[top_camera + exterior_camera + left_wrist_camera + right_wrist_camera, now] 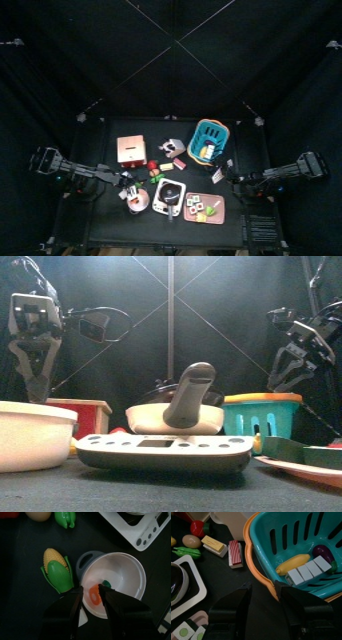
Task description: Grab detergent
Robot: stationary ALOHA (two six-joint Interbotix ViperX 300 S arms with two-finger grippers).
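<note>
I cannot pick out a detergent with certainty in any view. My left gripper [91, 593] hangs open over a white bowl [130, 562]. A small orange piece [95, 599] and a green piece [105, 584] lie in that bowl, at the jaw tips. My right gripper [266, 589] stands open at the orange rim of a teal basket [291, 532]. Inside the basket lie a yellow banana [294, 562], a purple eggplant [323, 552] and a grey-white pack of blocks [308, 572]. From above, the left gripper [127, 185] and right gripper [230, 178] flank the table's front half.
A corn cob [57, 569] lies beside the bowl. A white toy cooktop [167, 195] sits at the front middle, a pink tray [203, 208] to its right, and a red box [131, 148] at the back left. Small toy foods [234, 552] lie between cooktop and basket.
</note>
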